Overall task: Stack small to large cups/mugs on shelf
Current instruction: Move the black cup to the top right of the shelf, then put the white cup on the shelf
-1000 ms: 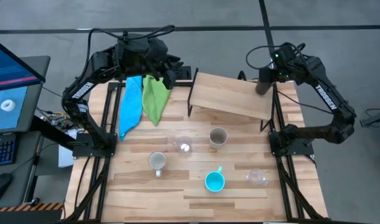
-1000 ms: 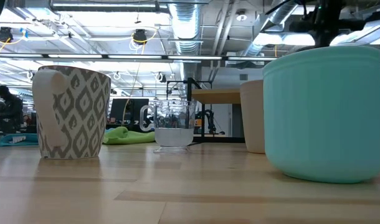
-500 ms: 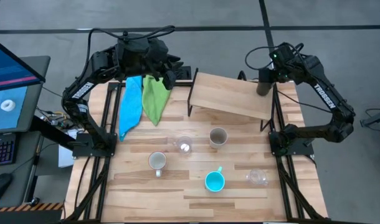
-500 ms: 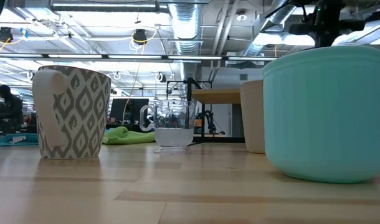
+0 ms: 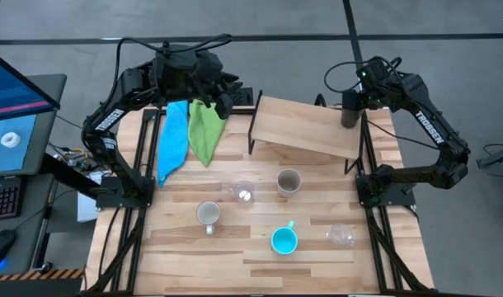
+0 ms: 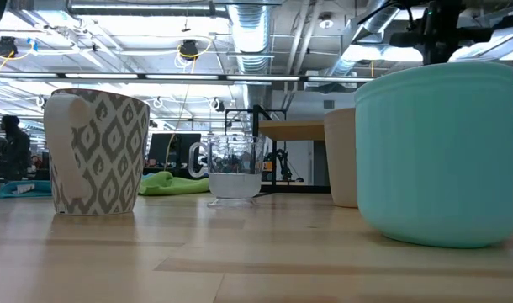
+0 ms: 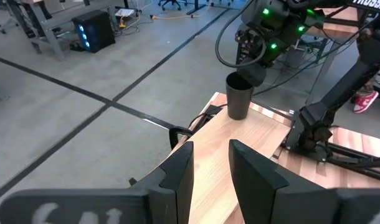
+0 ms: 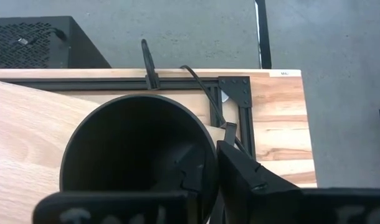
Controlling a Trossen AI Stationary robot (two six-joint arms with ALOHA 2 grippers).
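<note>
From above, the right gripper [image 5: 356, 92] is slightly open astride the rim of the tall black cup [image 5: 349, 111] at the far right corner of the shelf [image 5: 305, 125]; white lettering on that arm reads "THOSSEN" or similar, not fully legible. The left gripper [image 5: 227, 89] hangs over the table's far left, above a blue cloth [image 5: 173, 140] and a green cloth [image 5: 204, 128]. On the table [image 5: 235, 247] in front of the shelf stand the beige tumbler [image 5: 289, 181], a clear cup [image 5: 244, 194], the white mug [image 5: 209, 214], the cyan mug [image 5: 284, 240] and a second clear cup [image 5: 341, 235].

At table height, the white mug [image 6: 95, 151] bears a grey diamond pattern; the cyan mug [image 6: 440, 153] stands nearest.

In the left wrist view, the fingers [image 7: 177, 177] stand a little apart and grip nothing; the black cup [image 7: 238, 95] rests on the shelf corner.

In the right wrist view, one finger [image 8: 243, 174] is outside the cup wall, one inside.
</note>
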